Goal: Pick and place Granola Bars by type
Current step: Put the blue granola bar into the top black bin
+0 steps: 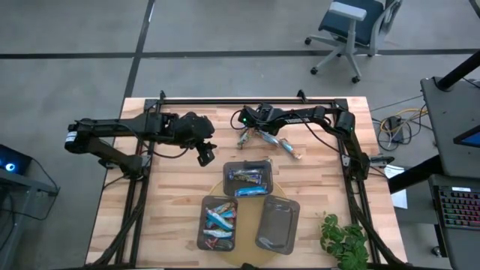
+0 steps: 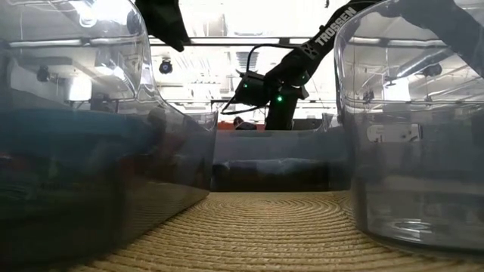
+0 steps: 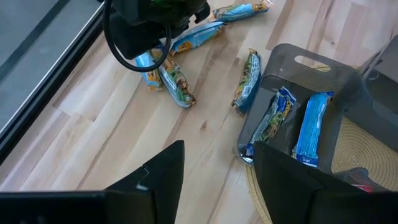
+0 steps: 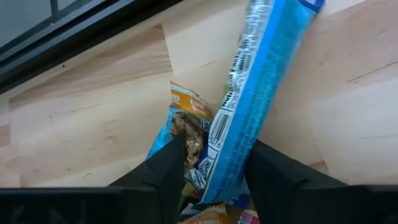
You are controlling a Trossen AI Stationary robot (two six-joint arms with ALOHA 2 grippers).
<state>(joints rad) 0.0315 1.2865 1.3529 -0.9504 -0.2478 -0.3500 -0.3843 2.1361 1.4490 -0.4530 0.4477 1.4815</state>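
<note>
Two trays [image 1: 248, 180] hold sorted bars; a third is empty. Loose bars [image 1: 259, 136] remain under the right claw [image 4: 211, 165], fingers apart astride one. Left claw [image 3: 214, 180] open, waiting beside the top tray

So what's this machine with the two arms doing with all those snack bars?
It is sorting granola bars into trays. The right gripper is down on the loose pile of bars at the table's far side, its fingers around a blue-wrapped bar. The left gripper hovers open beside the far tray, which already holds bars. Another tray holds several; the third tray looks empty.
</note>
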